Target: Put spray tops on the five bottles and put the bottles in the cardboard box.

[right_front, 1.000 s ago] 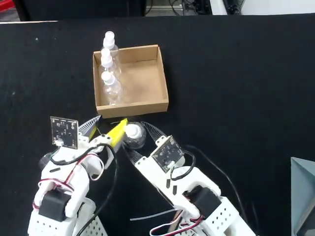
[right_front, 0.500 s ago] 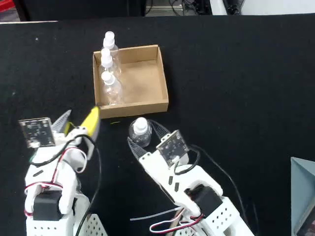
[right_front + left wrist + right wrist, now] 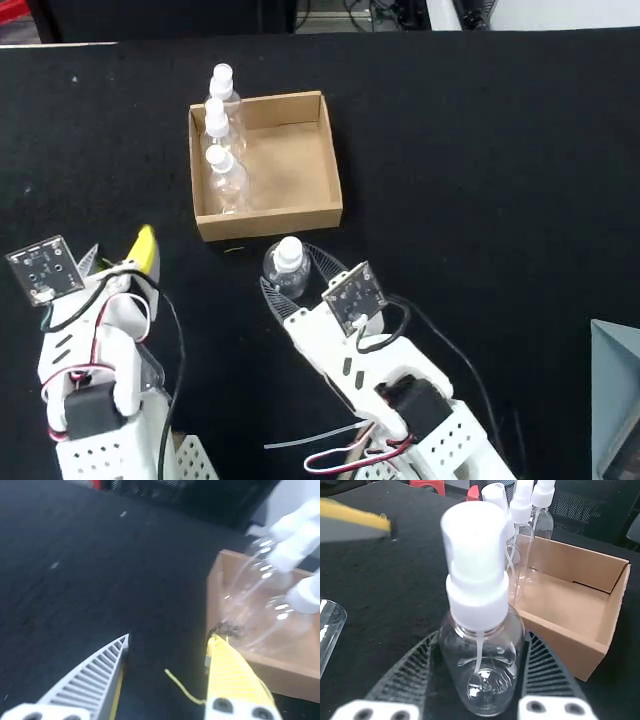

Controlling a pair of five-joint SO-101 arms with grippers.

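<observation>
Pulled away from the bottle whose spray top its yellow finger touched a second ago, the left gripper (image 3: 115, 256) now sits well to the left at the near left of the black table (image 3: 480, 150), while the right gripper (image 3: 295, 278) has kept its hold and barely shifted. At the near edge the two white arms stand side by side. The left gripper (image 3: 170, 641) is spread wide, one finger yellow and one grey, with nothing between them; it points toward the near left corner of the cardboard box (image 3: 270, 218). A thin yellow strand (image 3: 180, 687) hangs from its yellow finger. To its right, the right gripper (image 3: 482, 640) is closed on the body of a clear bottle (image 3: 284, 275), one black ribbed finger on each side of it. That bottle (image 3: 480, 680) is held upright above the table, just near of the box's near wall and apart from it, and carries a white spray top (image 3: 475, 570) with its dip tube running down inside. Beyond it, the cardboard box (image 3: 580, 630) lies open at the top. Three clear bottles (image 3: 227, 185) with white spray tops stand upright inside it, in a row along its left wall from near to far; the right part of the box floor is bare.
</observation>
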